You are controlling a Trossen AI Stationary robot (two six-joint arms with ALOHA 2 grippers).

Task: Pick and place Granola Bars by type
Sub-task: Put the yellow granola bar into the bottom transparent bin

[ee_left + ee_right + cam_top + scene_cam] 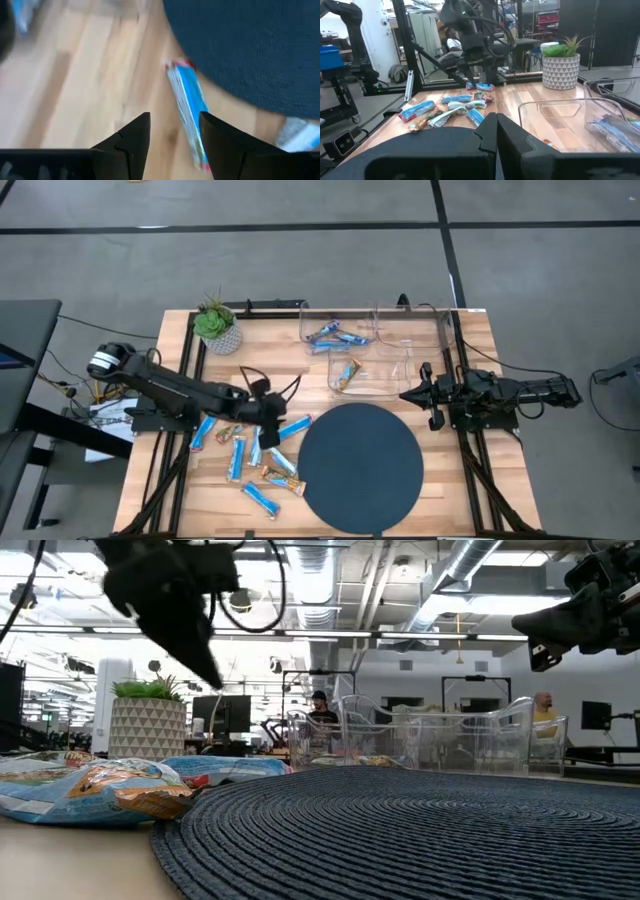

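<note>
Several granola bars lie scattered flat on the wooden table left of the round mat: mostly light-blue [238, 458], a few brown-gold [280, 476]. My left gripper [270, 432] hovers open above this pile, well off the table in the low view [205, 665]. In its wrist view its gripper [172, 120] stands over a light-blue bar with a red end [186, 100] lying by the mat's edge. My right gripper [408, 394] waits shut beside the clear bins [496, 122]. Light-blue bars [332, 335] lie in the far left bin, and a brown-gold bar [348, 373] in the nearer one.
A round dark-blue woven mat [360, 465] covers the table's near middle. Three clear plastic bins [400, 330] stand at the far middle to right. A potted plant [217, 325] sits at the far left corner. Bare wood shows between plant and bars.
</note>
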